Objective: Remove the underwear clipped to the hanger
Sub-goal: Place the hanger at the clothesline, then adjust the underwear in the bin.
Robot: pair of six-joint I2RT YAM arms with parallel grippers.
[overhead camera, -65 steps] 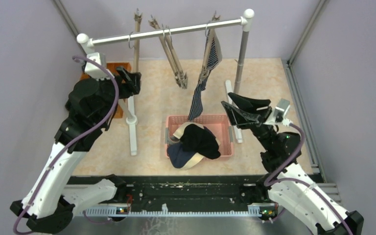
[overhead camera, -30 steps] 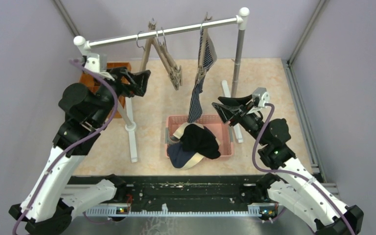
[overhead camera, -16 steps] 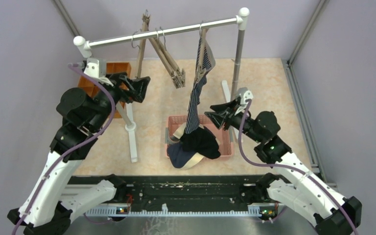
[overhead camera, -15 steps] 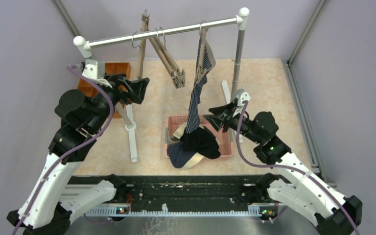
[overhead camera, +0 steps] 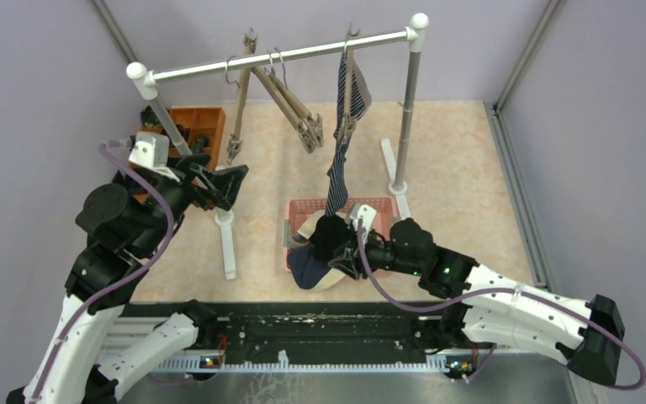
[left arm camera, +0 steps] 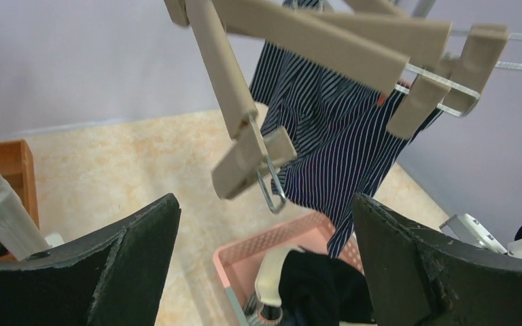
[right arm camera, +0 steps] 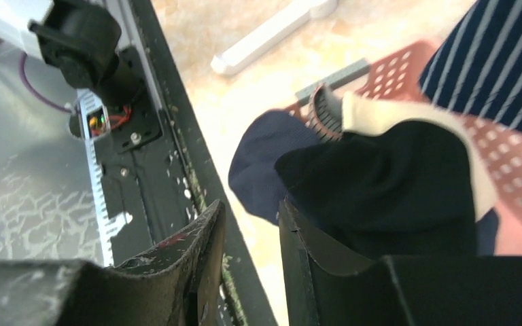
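My right hand [overhead camera: 342, 257] sits low over the near edge of the pink basket [overhead camera: 391, 240], its fingers nearly closed with only a narrow gap, just beside the black underwear [overhead camera: 336, 236] heaped there with a plain navy pair [right arm camera: 265, 166]; I cannot tell whether it grips any cloth. The navy striped underwear [overhead camera: 342, 143] hangs clipped to a wooden hanger [overhead camera: 346, 93] on the rail [overhead camera: 277, 57] at the far side. My left hand [overhead camera: 229, 181] is raised at the left, spread wide and empty, facing the bare hanger clips [left arm camera: 251, 159].

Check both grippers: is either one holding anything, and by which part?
Left gripper is open and empty, near a bare hanger clip. Right gripper is nearly shut at the black boxers in the basket; whether it grips cloth cannot be told.
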